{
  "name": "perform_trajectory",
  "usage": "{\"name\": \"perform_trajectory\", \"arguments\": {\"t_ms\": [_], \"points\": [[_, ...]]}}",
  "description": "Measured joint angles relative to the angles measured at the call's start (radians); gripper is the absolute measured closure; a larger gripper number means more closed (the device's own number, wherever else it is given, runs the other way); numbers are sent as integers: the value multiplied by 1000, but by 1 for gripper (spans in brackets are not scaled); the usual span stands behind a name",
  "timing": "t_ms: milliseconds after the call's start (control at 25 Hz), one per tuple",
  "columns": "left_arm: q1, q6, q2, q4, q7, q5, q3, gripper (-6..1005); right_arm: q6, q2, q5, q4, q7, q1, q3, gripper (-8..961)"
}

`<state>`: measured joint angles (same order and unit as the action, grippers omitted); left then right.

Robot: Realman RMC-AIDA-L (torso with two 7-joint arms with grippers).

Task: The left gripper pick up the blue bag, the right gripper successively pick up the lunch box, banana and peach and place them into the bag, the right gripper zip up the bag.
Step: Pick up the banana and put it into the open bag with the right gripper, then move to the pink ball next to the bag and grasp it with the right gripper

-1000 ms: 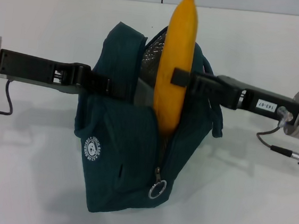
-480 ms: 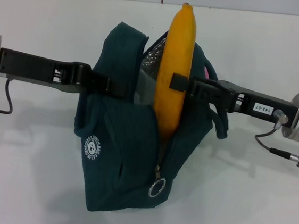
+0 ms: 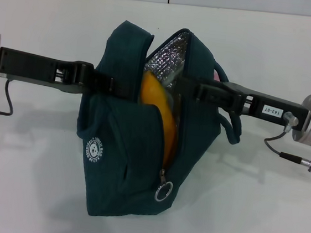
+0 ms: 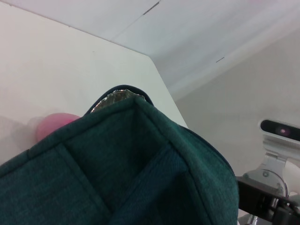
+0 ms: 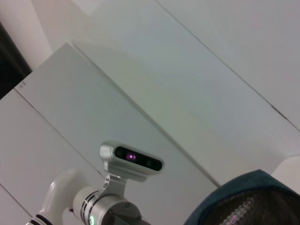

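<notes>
The blue bag (image 3: 123, 163) hangs upright over the white table, its mouth open and foil lining (image 3: 167, 59) showing. My left gripper (image 3: 111, 85) is shut on the bag's left top edge. The banana (image 3: 159, 103) lies slanted inside the bag, partly below the rim. At the right side of the opening my right gripper (image 3: 189, 88) is open, with nothing in it. A sliver of the pink peach (image 3: 220, 76) shows behind the bag, and the left wrist view also catches the peach (image 4: 52, 127) on the table past the bag (image 4: 117, 178). The lunch box is hidden.
The zipper's ring pull (image 3: 163, 193) hangs low on the bag's front, with the zip undone above it. White table (image 3: 257, 205) spreads all around. A thin cable (image 3: 285, 155) dangles from the right arm. The right wrist view shows the left arm's wrist camera (image 5: 131, 161).
The banana stood upright above the opening in the right gripper's hold. It has since been let go and dropped down into the bag. The bag shifted slightly.
</notes>
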<state>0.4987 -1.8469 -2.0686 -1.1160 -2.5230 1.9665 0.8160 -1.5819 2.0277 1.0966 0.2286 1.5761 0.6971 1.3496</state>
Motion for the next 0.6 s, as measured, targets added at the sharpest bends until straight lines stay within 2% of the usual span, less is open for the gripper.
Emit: {"name": "perform_trajectory", "arguments": {"t_ms": [120,160,360,520,600], "points": [[0,20,1,25,0,0,0,957,-16,-2,-1,18,0,-15,-8,208],[-2,30,2,38,2,0,-1,957,-44,-10,-8,62,-3,-51,-39,189],[-8,53,3,101,36,0,-54,957,-73,-29,-12,162,-7,-137,-140,110],[-8,54,3,137,56,0,-108,956,-59,-56,-8,185,-33,-181,-256,105],[-7,57,4,144,60,0,-116,956,-21,-75,-5,180,-73,-189,-282,103]]}}
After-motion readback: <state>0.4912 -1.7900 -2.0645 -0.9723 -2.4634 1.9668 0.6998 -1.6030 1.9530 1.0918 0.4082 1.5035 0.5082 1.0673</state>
